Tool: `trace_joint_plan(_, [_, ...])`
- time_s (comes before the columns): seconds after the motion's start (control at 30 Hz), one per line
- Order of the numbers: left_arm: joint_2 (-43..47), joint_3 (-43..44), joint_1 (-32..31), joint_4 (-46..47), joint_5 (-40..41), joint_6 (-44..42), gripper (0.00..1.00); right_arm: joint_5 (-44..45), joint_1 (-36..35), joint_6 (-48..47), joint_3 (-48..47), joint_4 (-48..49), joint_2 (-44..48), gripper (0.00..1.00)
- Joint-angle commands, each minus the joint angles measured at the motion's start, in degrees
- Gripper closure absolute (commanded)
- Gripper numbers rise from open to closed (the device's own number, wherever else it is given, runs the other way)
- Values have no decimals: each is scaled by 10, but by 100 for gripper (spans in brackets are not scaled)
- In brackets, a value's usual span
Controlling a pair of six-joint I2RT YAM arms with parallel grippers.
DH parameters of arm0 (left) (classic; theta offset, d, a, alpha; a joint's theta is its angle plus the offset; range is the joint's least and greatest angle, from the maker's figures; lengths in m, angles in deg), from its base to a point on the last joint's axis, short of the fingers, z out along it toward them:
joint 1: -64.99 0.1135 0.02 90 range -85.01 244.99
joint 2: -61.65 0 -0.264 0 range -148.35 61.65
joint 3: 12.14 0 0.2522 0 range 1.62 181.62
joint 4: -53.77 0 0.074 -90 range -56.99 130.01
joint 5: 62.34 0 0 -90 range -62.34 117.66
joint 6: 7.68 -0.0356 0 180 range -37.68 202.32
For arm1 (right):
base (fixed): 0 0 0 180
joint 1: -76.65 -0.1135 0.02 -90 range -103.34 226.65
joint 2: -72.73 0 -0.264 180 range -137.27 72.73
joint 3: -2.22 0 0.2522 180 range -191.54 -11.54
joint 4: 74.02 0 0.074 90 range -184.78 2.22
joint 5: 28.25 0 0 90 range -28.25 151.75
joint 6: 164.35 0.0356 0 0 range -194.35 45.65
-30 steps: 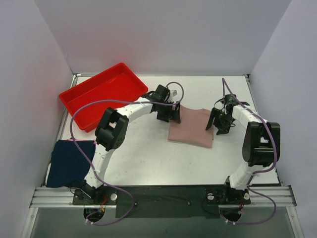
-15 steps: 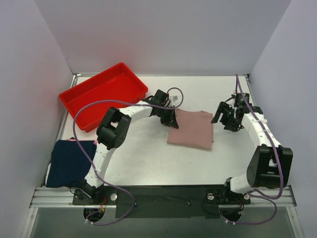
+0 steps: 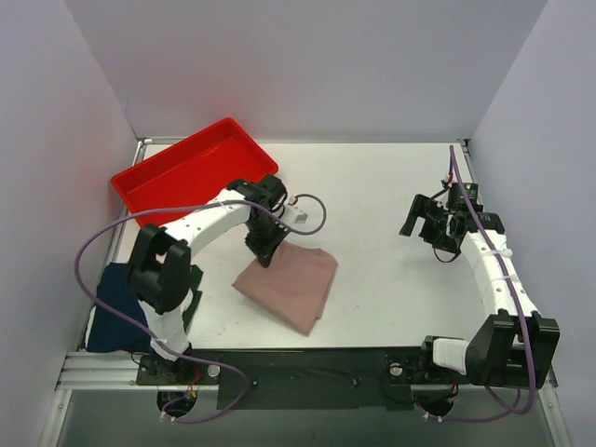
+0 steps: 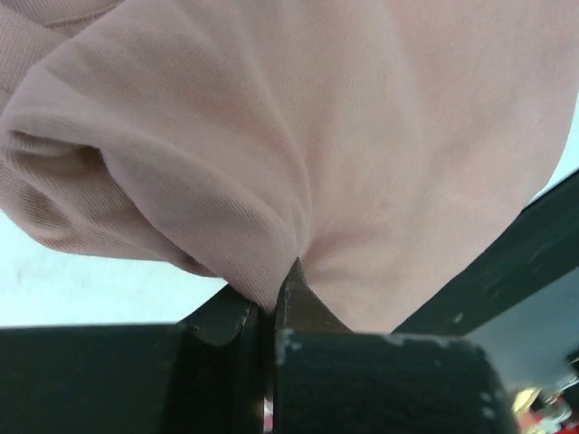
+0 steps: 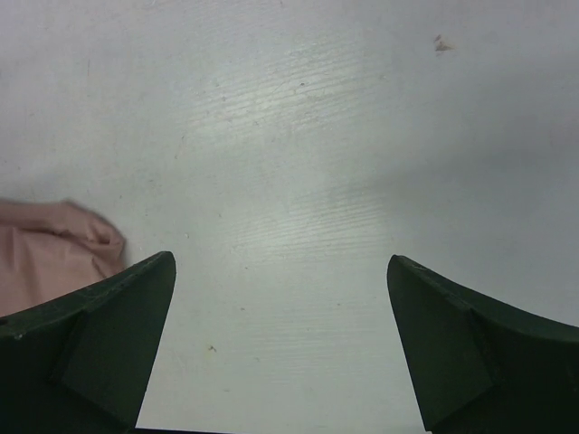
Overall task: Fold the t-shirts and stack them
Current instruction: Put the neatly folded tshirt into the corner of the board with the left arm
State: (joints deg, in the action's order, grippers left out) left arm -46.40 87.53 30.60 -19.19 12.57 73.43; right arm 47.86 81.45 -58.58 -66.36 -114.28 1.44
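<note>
The folded dusty-pink t-shirt (image 3: 291,284) lies left of the table's middle, turned at an angle. My left gripper (image 3: 264,250) is shut on its far left edge. In the left wrist view the cloth (image 4: 362,136) bunches into the closed jaws of that gripper (image 4: 276,303). The navy t-shirt (image 3: 114,312) lies folded at the near left, partly hidden behind the left arm. My right gripper (image 3: 425,224) hangs open over bare table at the right, well away from both shirts. Its wrist view shows the gripper (image 5: 280,267) wide apart with nothing between its fingers, and a corner of pink cloth (image 5: 45,258) at the left edge.
A red plastic tray (image 3: 149,191) sits at the far left, just behind the left arm. White walls close in the table on three sides. The black rail with the arm bases (image 3: 307,372) runs along the near edge.
My left gripper shut on the pink t-shirt's edge and dragged it left and toward the near side. My right gripper opened wider and drew back to the right.
</note>
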Motion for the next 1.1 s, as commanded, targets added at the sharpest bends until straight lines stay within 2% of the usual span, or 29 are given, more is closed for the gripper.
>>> trace_joint_plan(0.0, [88,-64,5,-139,116,-106,100,7,-5,-19,-4,-19,11,2])
trace_joint_plan(0.17, [173,-138,22,-169,204,-144,100,7,-19,-37,-31,-18,-15,0])
trace_joint_plan(0.33, [223,-142,153,-204,224,-158,100,6,-36,-33,-46,-12,-44,0])
trace_joint_plan(0.53, [348,-141,160,-256,242,-208,100,23,-63,-44,-70,-5,-86,0])
trace_joint_plan(0.6, [361,-163,172,-264,311,-208,100,30,-70,-50,-77,-5,-99,0])
trace_joint_plan(0.7, [366,-167,223,-280,325,-198,100,31,-74,-57,-78,-4,-108,0])
trace_joint_plan(0.87, [373,-122,287,-311,351,-200,100,35,-85,-65,-70,3,-116,0])
trace_joint_plan(1.07, [410,-119,340,-312,381,-256,100,41,-89,-73,-63,8,-115,0])
